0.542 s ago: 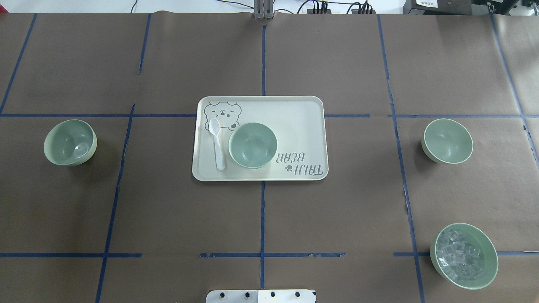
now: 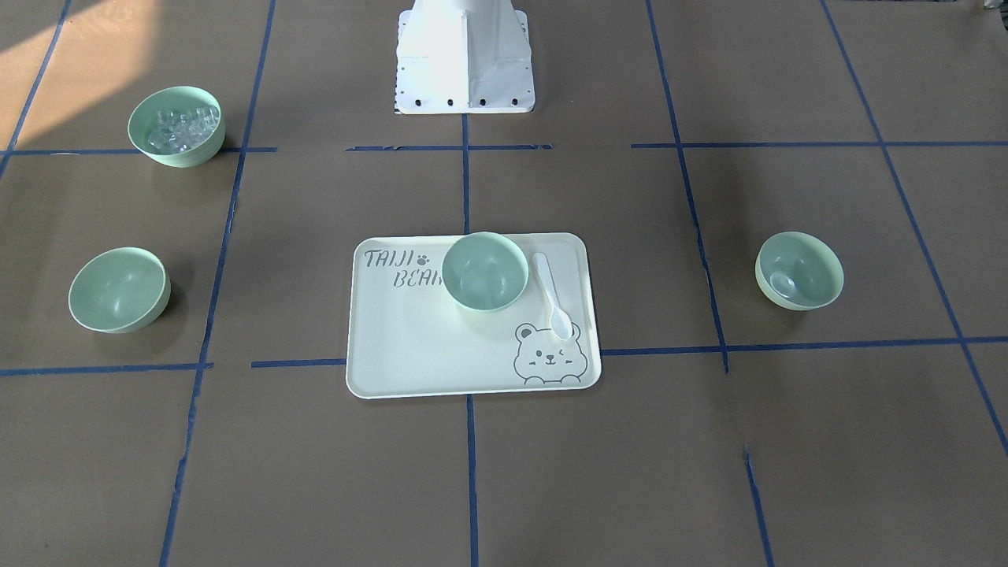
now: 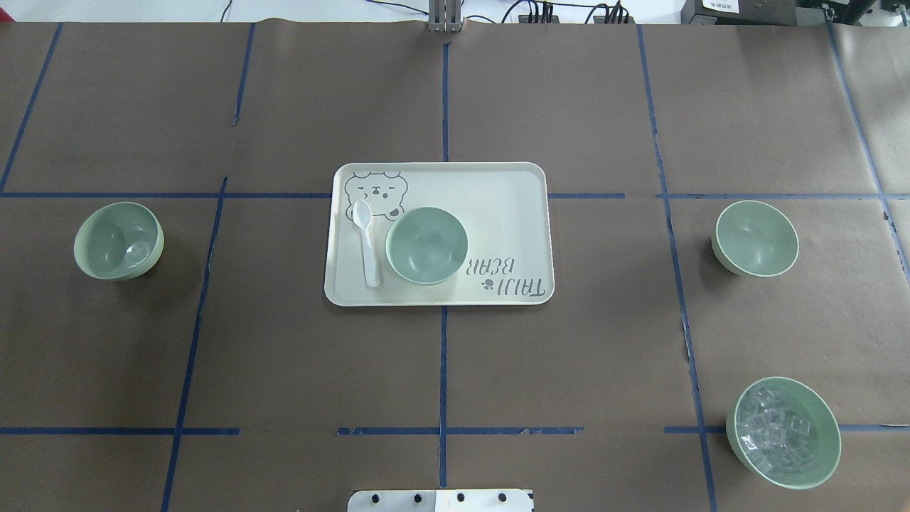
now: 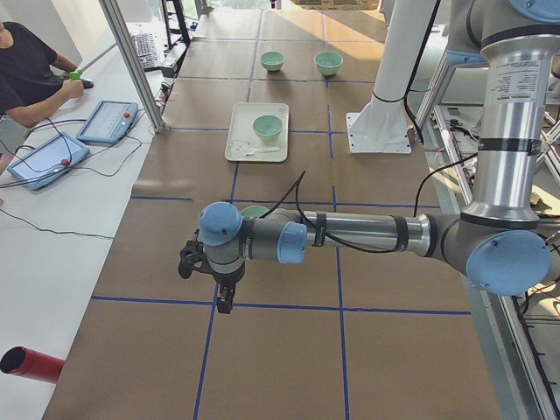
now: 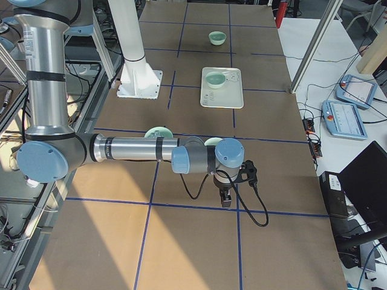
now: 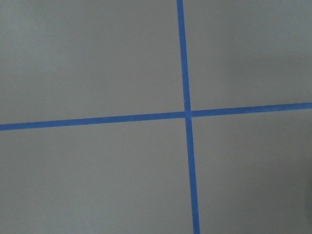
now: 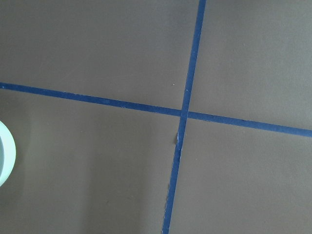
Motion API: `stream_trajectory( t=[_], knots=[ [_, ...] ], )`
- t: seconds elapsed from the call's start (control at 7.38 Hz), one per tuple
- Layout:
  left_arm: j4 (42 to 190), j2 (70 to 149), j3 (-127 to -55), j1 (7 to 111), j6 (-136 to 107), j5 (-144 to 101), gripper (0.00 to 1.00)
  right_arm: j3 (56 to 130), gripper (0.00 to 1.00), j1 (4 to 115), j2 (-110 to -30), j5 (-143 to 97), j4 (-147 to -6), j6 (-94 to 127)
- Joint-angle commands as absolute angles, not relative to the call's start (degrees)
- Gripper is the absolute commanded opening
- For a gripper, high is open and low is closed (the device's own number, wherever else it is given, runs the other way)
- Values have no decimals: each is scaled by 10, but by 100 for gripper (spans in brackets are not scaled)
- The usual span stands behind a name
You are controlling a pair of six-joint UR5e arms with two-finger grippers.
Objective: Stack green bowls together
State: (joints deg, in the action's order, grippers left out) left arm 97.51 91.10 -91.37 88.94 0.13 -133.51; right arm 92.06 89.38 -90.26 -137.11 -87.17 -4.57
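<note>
Three plain mint-green bowls stand apart: one at the left (image 3: 119, 240), one (image 3: 426, 245) on the bear-print tray (image 3: 498, 192), one at the right (image 3: 755, 238). Neither gripper shows in the overhead or front views. In the exterior left view my left gripper (image 4: 225, 300) hangs over bare table, nearer the camera than the left bowl (image 4: 254, 211). In the exterior right view my right gripper (image 5: 225, 198) hangs nearer the camera than the right bowl (image 5: 211, 142). I cannot tell whether either is open or shut. A pale rim (image 7: 6, 153) shows at the right wrist view's left edge.
A green bowl of clear cubes (image 3: 783, 432) stands at the near right. A white spoon (image 3: 366, 242) lies on the tray beside the middle bowl. Blue tape lines (image 3: 443, 370) cross the brown table paper. The robot's base (image 2: 463, 55) is at the near edge.
</note>
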Motion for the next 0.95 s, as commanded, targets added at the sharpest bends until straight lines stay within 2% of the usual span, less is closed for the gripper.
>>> stream_trajectory(
  t=[0.0, 0.27, 0.54, 0.81],
  knots=[
    [1054, 911, -935, 834, -101, -1335, 100, 924, 100, 894, -903, -1372, -872, -45],
    [1131, 901, -966, 746, -308, -1333, 100, 928, 100, 894, -899, -1374, -872, -45],
    [1251, 869, -962, 676, -447, -1321, 100, 929, 100, 894, -897, -1375, -872, -45],
    [1302, 866, -961, 599, -553, -1256, 100, 929, 100, 894, -897, -1379, -872, -45]
  ],
)
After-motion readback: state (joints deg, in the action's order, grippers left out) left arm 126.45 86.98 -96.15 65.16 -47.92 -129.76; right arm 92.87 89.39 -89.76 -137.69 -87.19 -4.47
